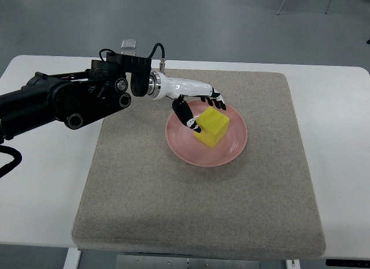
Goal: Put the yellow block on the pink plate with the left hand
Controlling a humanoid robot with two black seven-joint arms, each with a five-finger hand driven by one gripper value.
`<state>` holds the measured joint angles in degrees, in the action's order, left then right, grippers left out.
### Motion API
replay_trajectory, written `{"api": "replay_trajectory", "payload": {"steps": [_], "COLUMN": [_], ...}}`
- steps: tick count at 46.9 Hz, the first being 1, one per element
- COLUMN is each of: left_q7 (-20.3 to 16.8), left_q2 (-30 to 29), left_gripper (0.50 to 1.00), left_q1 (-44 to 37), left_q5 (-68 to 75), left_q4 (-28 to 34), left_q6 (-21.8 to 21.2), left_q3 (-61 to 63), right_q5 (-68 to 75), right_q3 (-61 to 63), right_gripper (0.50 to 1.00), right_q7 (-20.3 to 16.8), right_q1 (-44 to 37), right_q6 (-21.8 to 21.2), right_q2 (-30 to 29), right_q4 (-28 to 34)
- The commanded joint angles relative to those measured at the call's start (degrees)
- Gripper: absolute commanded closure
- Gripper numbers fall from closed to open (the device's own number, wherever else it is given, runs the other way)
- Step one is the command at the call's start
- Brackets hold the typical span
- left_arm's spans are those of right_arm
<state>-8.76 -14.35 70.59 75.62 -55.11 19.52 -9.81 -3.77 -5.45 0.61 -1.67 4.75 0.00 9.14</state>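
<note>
The yellow block [214, 128] sits in the pink plate [230, 155], near the plate's centre. My left hand [208, 117] reaches in from the left on its black arm and hovers over the plate's upper-left rim. Its thumb [191, 122] lies by the block's left corner. The other fingertips [218, 102] sit just past the block's far corner. The fingers are spread loosely around that side of the block and do not look clamped on it. The right arm does not show.
The plate lies on a beige felt mat [173, 211] that covers most of the white table [341, 107]. A small grey object [128, 44] lies at the table's far edge. Grey floor lies beyond.
</note>
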Motion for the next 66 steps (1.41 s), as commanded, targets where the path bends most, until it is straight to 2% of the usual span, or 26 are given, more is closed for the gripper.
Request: {"api": "replay_trajectory", "payload": {"steps": [1, 16, 28, 36, 37, 39, 49, 56, 66], "left_q7": [-0.03, -0.03, -0.12, -0.12, -0.03, -0.03, -0.12, -0.03, 0.85], "left_q2": [-0.5, -5.33, -4.72, -4.63, -4.54, -4.37, -1.82, -0.94, 0.55], "left_gripper": [0.654, 0.651, 0.632, 0.628, 0.622, 0.528, 0.51, 0.51, 0.508], "left_q1": [0.34, 0.52, -0.98, -2.73, -2.91, -3.17, -5.19, -5.55, -5.55], "left_q5": [0.06, -0.47, -0.82, -1.09, -1.09, -1.17, -2.14, -7.57, -27.52], "left_q4": [0.09, 2.9, 13.18, 18.02, 18.72, 20.13, 27.77, 31.47, 33.75], "left_q6": [-0.01, -1.94, -12.74, -16.88, -17.32, -18.46, -25.4, -26.02, -25.94], "left_q3": [-0.56, -0.82, 0.06, 0.15, 0.06, -0.2, -0.21, -0.38, -0.21], "right_q5": [-0.01, -0.01, -0.01, -0.01, -0.01, -0.01, -0.01, -0.01, -0.01], "right_q3": [0.0, 0.0, 0.0, 0.0, 0.0, 0.0, 0.0, 0.0, 0.0], "right_gripper": [0.576, 0.576, 0.576, 0.576, 0.576, 0.576, 0.576, 0.576, 0.576], "right_q7": [0.0, 0.0, 0.0, 0.0, 0.0, 0.0, 0.0, 0.0, 0.0], "right_q1": [0.0, 0.0, 0.0, 0.0, 0.0, 0.0, 0.0, 0.0, 0.0], "right_q6": [0.0, 0.0, 0.0, 0.0, 0.0, 0.0, 0.0, 0.0, 0.0], "right_q2": [0.0, 0.0, 0.0, 0.0, 0.0, 0.0, 0.0, 0.0, 0.0], "right_q4": [0.0, 0.0, 0.0, 0.0, 0.0, 0.0, 0.0, 0.0, 0.0]}}
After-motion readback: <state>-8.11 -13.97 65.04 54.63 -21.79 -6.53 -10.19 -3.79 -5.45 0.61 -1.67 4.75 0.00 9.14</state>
